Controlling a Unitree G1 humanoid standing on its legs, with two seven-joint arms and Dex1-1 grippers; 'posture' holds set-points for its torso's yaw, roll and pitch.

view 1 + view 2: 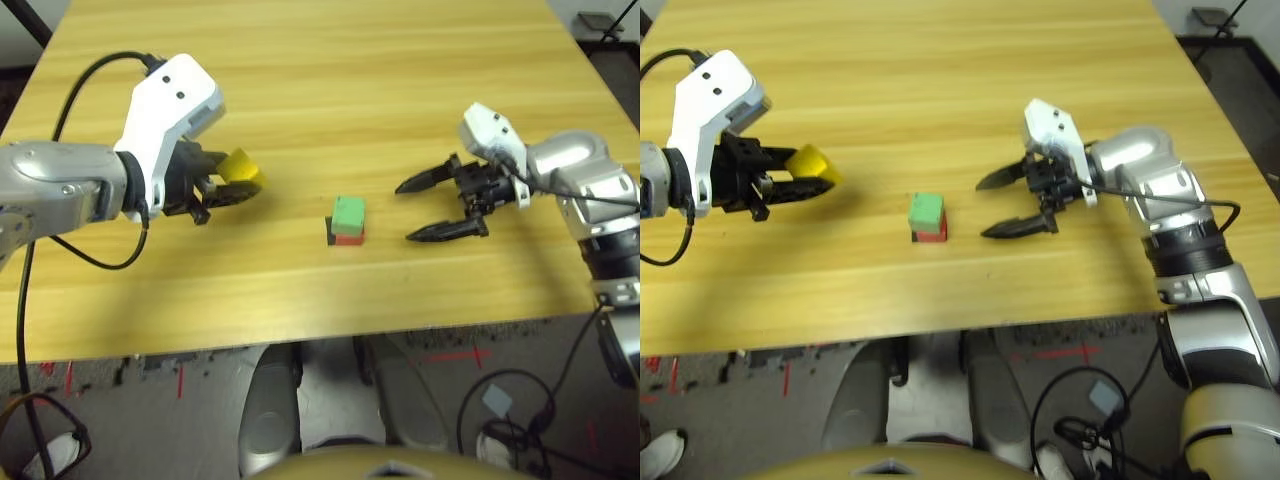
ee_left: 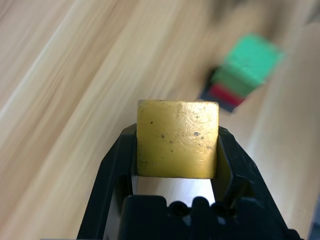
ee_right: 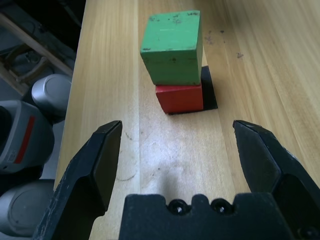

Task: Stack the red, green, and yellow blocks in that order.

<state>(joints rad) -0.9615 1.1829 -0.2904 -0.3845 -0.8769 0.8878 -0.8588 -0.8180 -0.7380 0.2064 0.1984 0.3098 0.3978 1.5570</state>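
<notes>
One yellow block [image 1: 240, 168], scuffed and matte, sits pinched in the left gripper [image 1: 222, 186] at the table's [image 1: 400, 60] left; the green block [image 1: 348, 215] atop the red block [image 1: 347, 239] lies to its right, at center. Right gripper [image 1: 428, 208] waits spread wide, just right of the stack.

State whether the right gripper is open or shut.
Open: the right gripper has its fingers spread wide apart, empty, facing the green block on the red block.
</notes>
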